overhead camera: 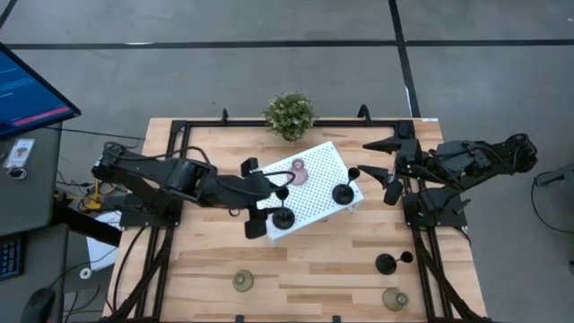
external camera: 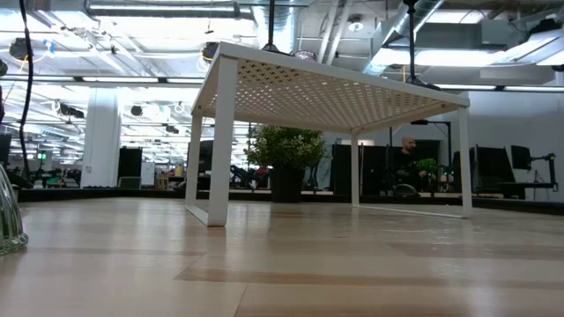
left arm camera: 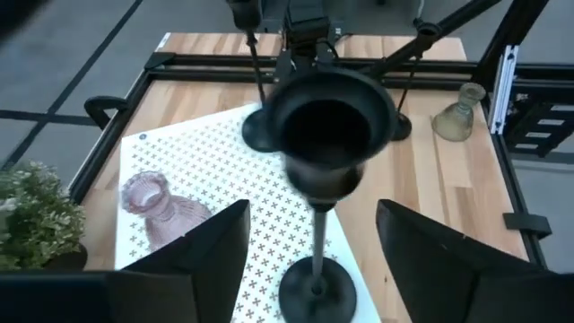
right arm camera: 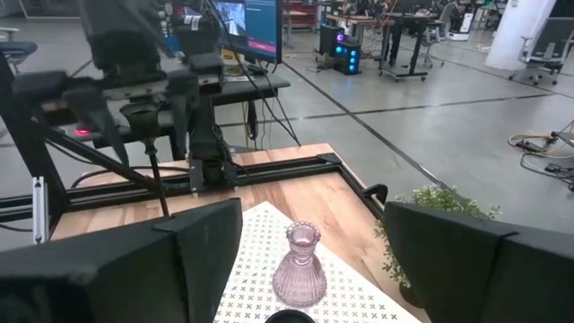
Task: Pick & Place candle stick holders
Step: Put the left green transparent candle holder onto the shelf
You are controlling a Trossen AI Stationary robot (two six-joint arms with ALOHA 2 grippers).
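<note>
A white perforated tray (overhead camera: 316,161) stands on the table's middle. On it are a pink holder (overhead camera: 299,170) and two black holders (overhead camera: 343,191) (overhead camera: 282,215). My left gripper (overhead camera: 260,197) is open. Its fingers stand on either side of the nearer black holder (left arm camera: 325,135) without touching it. That holder stands on its round base (left arm camera: 314,292) on the tray. My right gripper (overhead camera: 377,170) is open and empty beside the tray's right end, facing the pink holder (right arm camera: 300,269). A third black holder (overhead camera: 387,263) and two olive-green holders (overhead camera: 243,281) (overhead camera: 395,298) stand on the table nearer the front.
A green potted plant (overhead camera: 290,114) stands at the table's far edge behind the tray. A black frame (overhead camera: 179,126) runs along the table's far and side edges. The tray stands on legs (external camera: 220,141) above the wood.
</note>
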